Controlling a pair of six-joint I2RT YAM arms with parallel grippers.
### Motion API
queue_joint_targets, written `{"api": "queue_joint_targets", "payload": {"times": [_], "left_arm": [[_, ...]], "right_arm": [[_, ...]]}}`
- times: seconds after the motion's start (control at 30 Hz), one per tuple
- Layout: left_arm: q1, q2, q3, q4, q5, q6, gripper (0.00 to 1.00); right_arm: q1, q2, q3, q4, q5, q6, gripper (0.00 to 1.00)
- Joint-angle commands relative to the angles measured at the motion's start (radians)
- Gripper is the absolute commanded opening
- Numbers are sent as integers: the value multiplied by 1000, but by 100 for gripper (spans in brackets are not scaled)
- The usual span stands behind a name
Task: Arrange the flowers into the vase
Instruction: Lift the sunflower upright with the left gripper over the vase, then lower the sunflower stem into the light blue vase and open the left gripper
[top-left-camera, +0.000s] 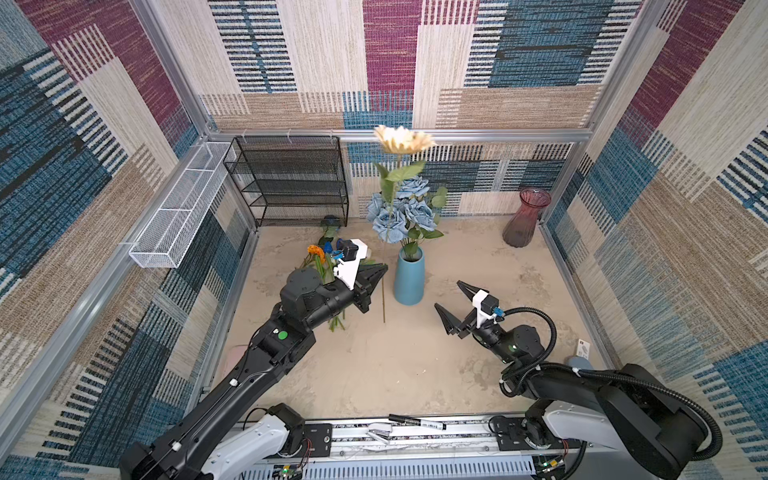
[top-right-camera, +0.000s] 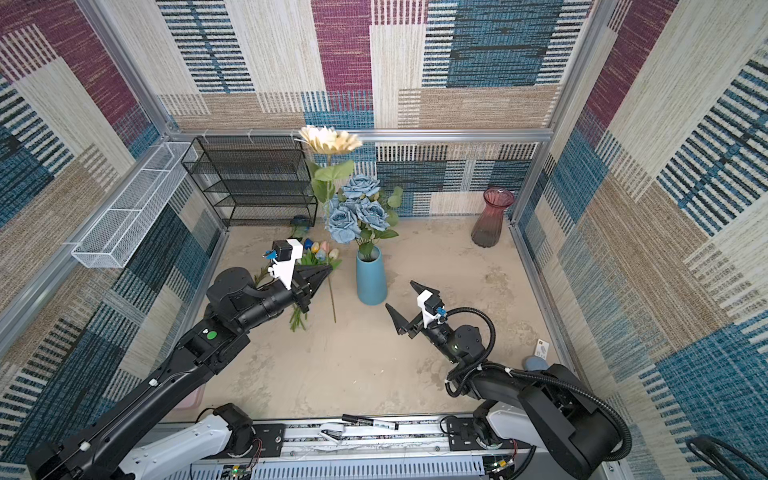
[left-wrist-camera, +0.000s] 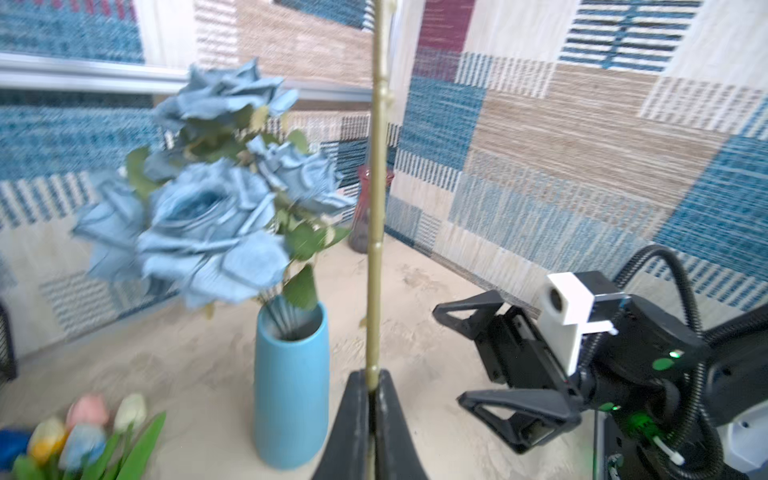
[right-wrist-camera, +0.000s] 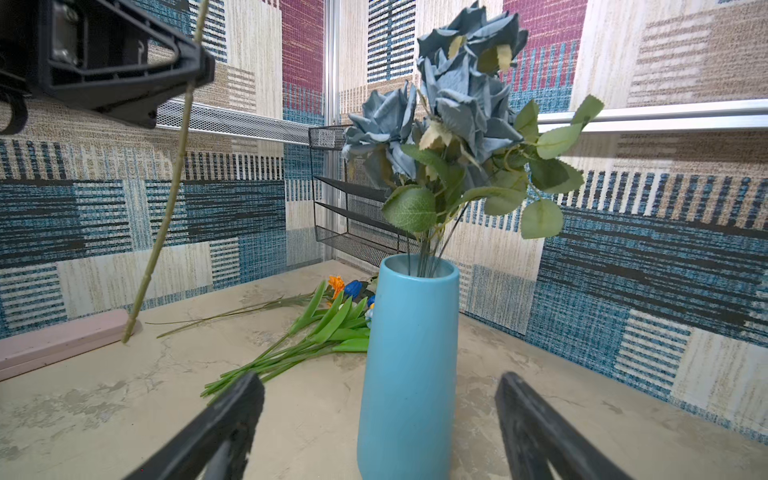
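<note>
A blue vase (top-left-camera: 409, 276) (top-right-camera: 371, 276) stands mid-table with dusty-blue roses (top-left-camera: 401, 212) (right-wrist-camera: 457, 95) in it. My left gripper (top-left-camera: 384, 270) (left-wrist-camera: 371, 376) is shut on the long stem (left-wrist-camera: 376, 208) of the cream sunflower (top-left-camera: 404, 140), just left of the vase. The sunflower stands upright, its bloom above the roses and its stem end (right-wrist-camera: 129, 332) down by the table. Tulips (top-right-camera: 322, 249) (left-wrist-camera: 83, 432) and an orange marigold (top-left-camera: 316, 250) lie on the table behind the left arm. My right gripper (top-left-camera: 448, 294) (right-wrist-camera: 379, 378) is open and empty, right of the vase and apart from it.
A maroon glass vase (top-left-camera: 525, 218) stands in the back right corner. A black mesh shelf (top-left-camera: 291, 183) lines the back wall and a white wire basket (top-left-camera: 178, 212) hangs on the left wall. A marker pen (top-left-camera: 417, 422) lies on the front rail. A pink flat slab (right-wrist-camera: 62, 338) lies at the table's left edge.
</note>
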Motion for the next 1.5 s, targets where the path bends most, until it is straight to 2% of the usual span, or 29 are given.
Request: {"api": "queue_joint_targets", "payload": {"times": [0.0, 0.27, 0.6, 0.83, 1.47], "left_arm": [[-29, 76, 23, 260, 36, 52, 0], [-34, 331, 147, 516, 42, 70, 0], [-26, 521, 295, 571, -29, 189, 0], [-2, 597, 341, 580, -82, 225, 0], [13, 648, 320, 582, -69, 240, 0]], "right_arm": [[1, -3, -5, 53, 12, 3, 91], [1, -19, -13, 54, 20, 3, 90], [1, -29, -28, 67, 44, -6, 90], [1, -37, -32, 68, 59, -13, 90], [1, -28, -32, 71, 61, -17, 91]]}}
